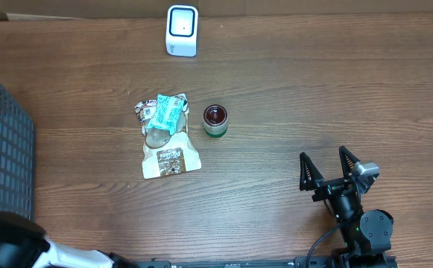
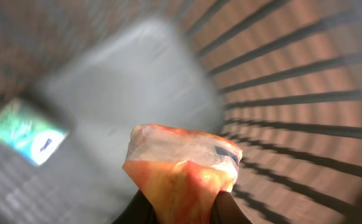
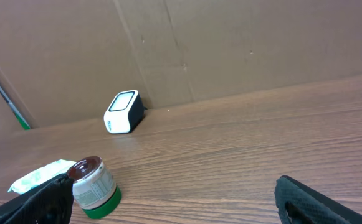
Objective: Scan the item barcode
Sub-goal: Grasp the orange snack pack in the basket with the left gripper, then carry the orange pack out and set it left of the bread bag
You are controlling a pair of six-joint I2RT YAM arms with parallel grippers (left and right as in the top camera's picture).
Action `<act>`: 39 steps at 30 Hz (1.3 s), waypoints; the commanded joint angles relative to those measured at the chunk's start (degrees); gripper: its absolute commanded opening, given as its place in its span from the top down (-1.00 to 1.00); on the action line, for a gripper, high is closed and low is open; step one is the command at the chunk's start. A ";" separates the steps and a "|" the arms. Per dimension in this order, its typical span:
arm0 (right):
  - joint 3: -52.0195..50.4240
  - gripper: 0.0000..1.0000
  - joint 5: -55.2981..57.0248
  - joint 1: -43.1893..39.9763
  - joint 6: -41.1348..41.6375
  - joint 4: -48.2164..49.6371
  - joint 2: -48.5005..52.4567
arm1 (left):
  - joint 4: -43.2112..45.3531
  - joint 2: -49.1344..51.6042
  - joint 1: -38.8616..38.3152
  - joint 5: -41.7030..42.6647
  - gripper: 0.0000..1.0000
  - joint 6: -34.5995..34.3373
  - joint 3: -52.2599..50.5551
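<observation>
The orange packet (image 2: 181, 168) is lifted high above the floor of the grey basket (image 2: 293, 99) at the table's left edge, pinched by its bottom edge in the left gripper (image 2: 182, 211), whose jaws are closed narrow on the crinkly film. That looks to me like a thin hold. With only a corner of slippery wrapper between the fingers, the packet could slide out on the way up, or catch on the basket's bars and be pulled free.

The scanner (image 1: 182, 30) stands well apart, at the far edge of the table. That leaves a long carry during which a limp packet may fold or swing, so the barcode could end up facing away from the window. I cannot tell from here which face carries the code.

A jar (image 1: 215, 120) and some pouches (image 1: 168, 138) lie between basket and scanner, and a low pass could knock them. The right gripper (image 1: 328, 167) sits near the front right with its jaws spread wide and holding nothing.
</observation>
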 commanded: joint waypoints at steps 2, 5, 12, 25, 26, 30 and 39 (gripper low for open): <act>-0.61 -1.00 0.70 0.33 -0.24 0.24 -0.68 | -0.83 -9.27 -5.07 8.07 0.85 -1.44 4.87; -0.61 -1.00 0.72 0.33 -0.24 0.24 -0.68 | -3.21 -13.18 -13.31 6.29 0.85 -0.55 4.85; -0.61 -1.00 0.72 0.33 -0.24 0.24 -0.68 | -9.57 -13.38 -36.37 -7.82 0.83 0.24 2.43; -0.61 -1.00 0.70 0.33 -0.24 0.24 -0.68 | 7.78 -10.84 -58.47 -18.14 0.78 -9.84 -34.67; -0.61 -1.00 0.70 0.33 -0.24 0.24 -0.68 | 9.97 -10.84 -58.47 -18.14 0.78 -10.19 -37.11; -0.61 -1.00 0.72 0.33 -0.24 0.24 -0.68 | 19.96 -10.84 -58.25 -18.23 0.73 -10.45 -46.86; -0.61 -1.00 0.70 0.33 -0.24 0.24 -0.68 | 31.63 -10.84 -58.27 -20.39 0.00 -10.19 -55.15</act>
